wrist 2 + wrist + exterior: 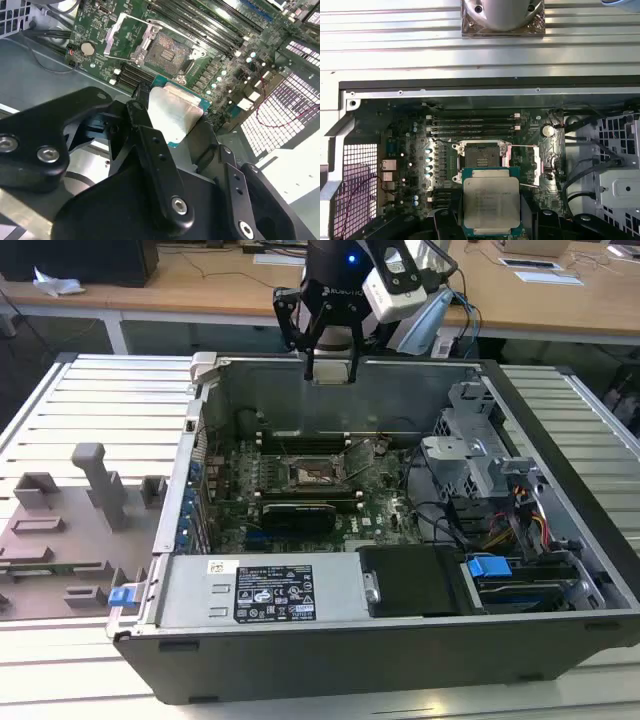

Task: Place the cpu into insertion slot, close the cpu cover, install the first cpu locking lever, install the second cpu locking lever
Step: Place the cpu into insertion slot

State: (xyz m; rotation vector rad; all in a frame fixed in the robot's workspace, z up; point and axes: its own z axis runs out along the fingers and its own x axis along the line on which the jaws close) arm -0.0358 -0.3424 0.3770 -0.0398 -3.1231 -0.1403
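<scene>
My gripper point(330, 368) hangs above the back wall of the open computer case point(400, 650), shut on the cpu point(331, 373). In both wrist views the cpu point(491, 202) point(176, 111) shows its silver-grey top on a green base, pinched by its edges between black fingers point(142, 117). Down on the green motherboard the insertion slot point(313, 474) point(482, 161) point(167, 50) lies bare, its dark pin field showing. The cpu cover point(536, 161) point(119, 32) is flipped open beside the slot. Thin wire levers point(522, 146) stand loose near it.
A grey power supply point(265, 590) fills the case's front. A metal drive cage point(480, 450) with cables sits at the exterior view's right. Long memory slots point(472, 127) and a black card point(297, 512) flank the socket. Grey fixtures point(90, 480) stand outside the case.
</scene>
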